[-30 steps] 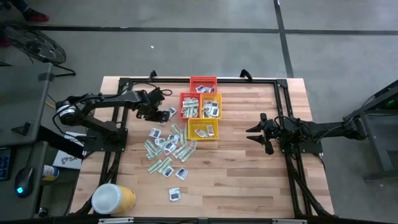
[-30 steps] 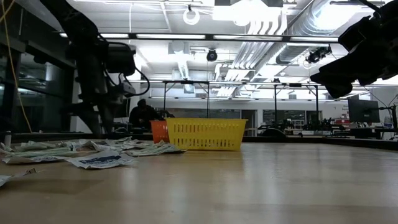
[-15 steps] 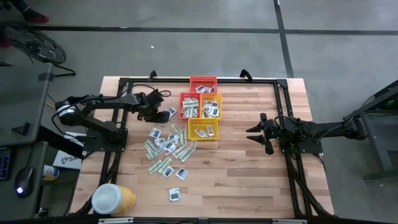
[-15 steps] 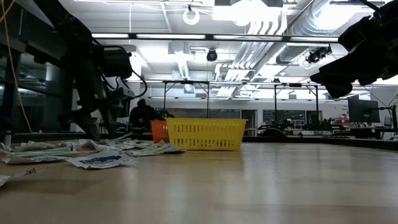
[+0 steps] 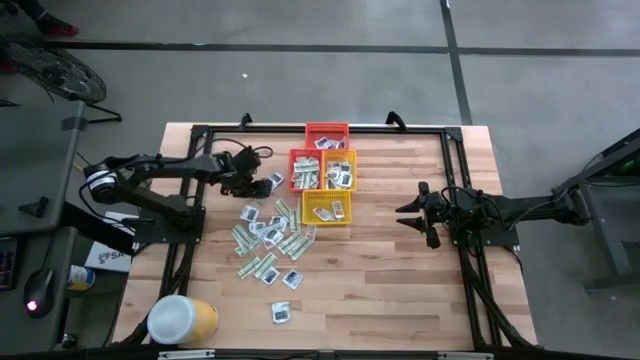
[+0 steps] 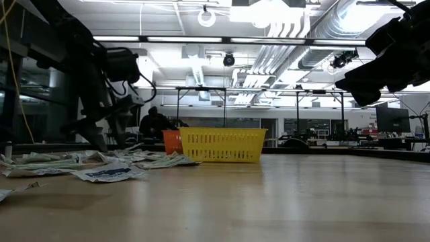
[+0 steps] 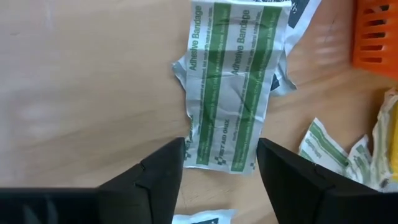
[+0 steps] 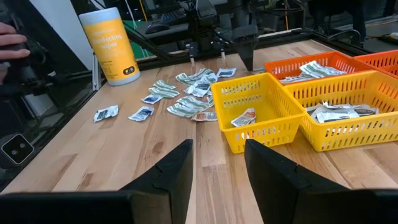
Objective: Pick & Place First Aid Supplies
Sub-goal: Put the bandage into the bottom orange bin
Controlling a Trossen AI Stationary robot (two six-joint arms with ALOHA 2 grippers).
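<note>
Desk [image 5: 400,270] of pale wood planks fills the middle of the room, with a dark frame around its edges. Both dark arms reach in over it from the sides. Next in size is the yellow tub [image 5: 182,320] with its white lid, standing at the near left corner. At the far middle sits a cluster of small baskets: a red basket [image 5: 327,134] farthest back, an orange basket [image 5: 303,170] and a yellow one [image 5: 341,170] side by side in front of it, and another yellow basket [image 5: 327,208] nearest. Each has a few packets inside.

The left gripper [image 5: 262,184] is low over the desk just left of the orange basket, jaws spread wide and holding nothing; through its wrist view a green-and-white adhesive bandage strip [image 7: 236,87] lies partly on another white packet just beyond the fingers [image 7: 155,180], free of them. The right gripper [image 5: 408,215] hangs well off to the right of the baskets, jaws apart and empty.

The first aid supplies [image 5: 270,240] lie scattered on the desk near and left of the yellow basket, green strips mixed with white squares, with one stray packet [image 5: 282,313] nearer the front edge.
</note>
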